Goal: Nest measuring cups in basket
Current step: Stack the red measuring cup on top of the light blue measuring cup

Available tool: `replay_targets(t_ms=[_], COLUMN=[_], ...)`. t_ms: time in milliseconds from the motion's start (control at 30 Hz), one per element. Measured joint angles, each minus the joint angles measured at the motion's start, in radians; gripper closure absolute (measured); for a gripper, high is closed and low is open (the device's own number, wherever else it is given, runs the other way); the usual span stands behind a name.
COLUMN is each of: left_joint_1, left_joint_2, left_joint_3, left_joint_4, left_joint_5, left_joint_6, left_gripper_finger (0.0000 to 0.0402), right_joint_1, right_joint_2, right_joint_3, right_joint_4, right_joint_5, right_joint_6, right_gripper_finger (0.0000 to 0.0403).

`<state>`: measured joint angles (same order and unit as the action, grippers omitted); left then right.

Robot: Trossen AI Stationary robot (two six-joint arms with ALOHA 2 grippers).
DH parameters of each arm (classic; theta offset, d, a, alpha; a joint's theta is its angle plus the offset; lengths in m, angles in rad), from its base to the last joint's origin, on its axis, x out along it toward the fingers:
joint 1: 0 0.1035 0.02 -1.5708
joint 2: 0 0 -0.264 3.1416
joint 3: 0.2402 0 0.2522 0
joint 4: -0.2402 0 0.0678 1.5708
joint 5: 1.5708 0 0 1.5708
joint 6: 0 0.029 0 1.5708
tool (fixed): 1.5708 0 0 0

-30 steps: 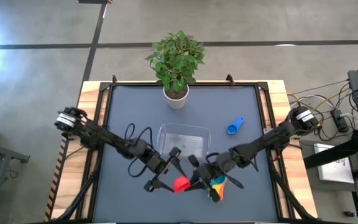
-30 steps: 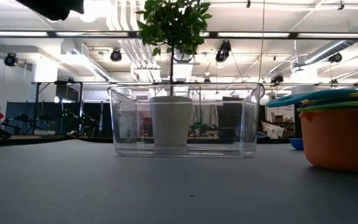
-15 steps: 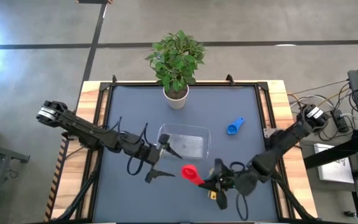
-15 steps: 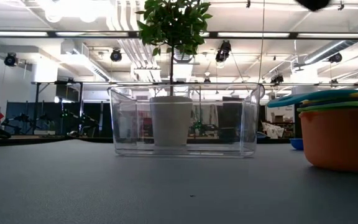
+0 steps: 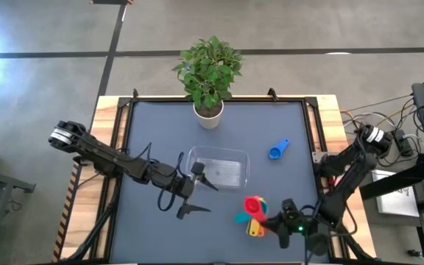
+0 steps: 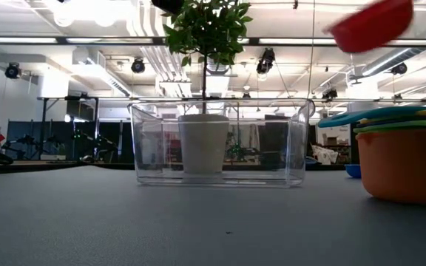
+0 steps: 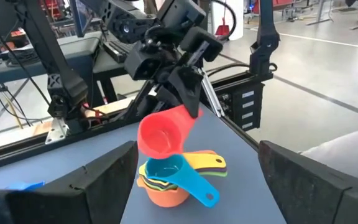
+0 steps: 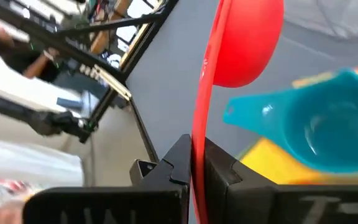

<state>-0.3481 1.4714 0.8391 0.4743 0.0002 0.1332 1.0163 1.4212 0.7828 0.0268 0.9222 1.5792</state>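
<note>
red cup (image 7: 161,135), teal cup (image 7: 174,172), orange cup (image 7: 165,195), blue cup (image 5: 277,150), clear basket (image 5: 237,157)

open tabletop (image 5: 146,132) surrounds the basket (image 5: 218,168); plant pot (image 5: 208,116) stands just behind it.

Red cup (image 7: 163,134) glossy plastic; basket (image 6: 220,140) clear plastic; table (image 5: 149,132) matt grey.

the right gripper (image 7: 188,93) has swung back toward the worktop's near right corner, carrying the small red plastic measuring cup (image 5: 253,204) from beside the clear shallow basket (image 5: 218,168) to just above the stack of nested coloured cups (image 7: 173,180); the left gripper (image 5: 197,171) has drawn back over the basket's left edge
</note>
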Motion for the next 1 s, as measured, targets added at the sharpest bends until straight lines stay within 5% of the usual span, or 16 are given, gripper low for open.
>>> replay_targets(t_ms=[333,667,1000], left_joint_1=[0.000,-0.001,-0.002], left_joint_2=[0.010,0.010,0.010], left_joint_3=[0.000,0.000,0.000], left_joint_4=[0.004,0.004,0.004], left_joint_5=[0.000,0.001,0.001], left_joint_6=[0.000,0.007,0.011], left_gripper_finger=[0.0088,0.0088,0.0088], right_joint_1=[0.044,0.070,0.070], right_joint_2=[0.001,0.001,0.001], right_joint_3=[-0.095,-0.136,-0.143], right_joint_4=[0.011,0.100,0.086], right_joint_5=[0.011,-0.032,-0.059], right_joint_6=[0.291,0.327,0.333], right_gripper_finger=[0.0394,0.0392,0.0295])
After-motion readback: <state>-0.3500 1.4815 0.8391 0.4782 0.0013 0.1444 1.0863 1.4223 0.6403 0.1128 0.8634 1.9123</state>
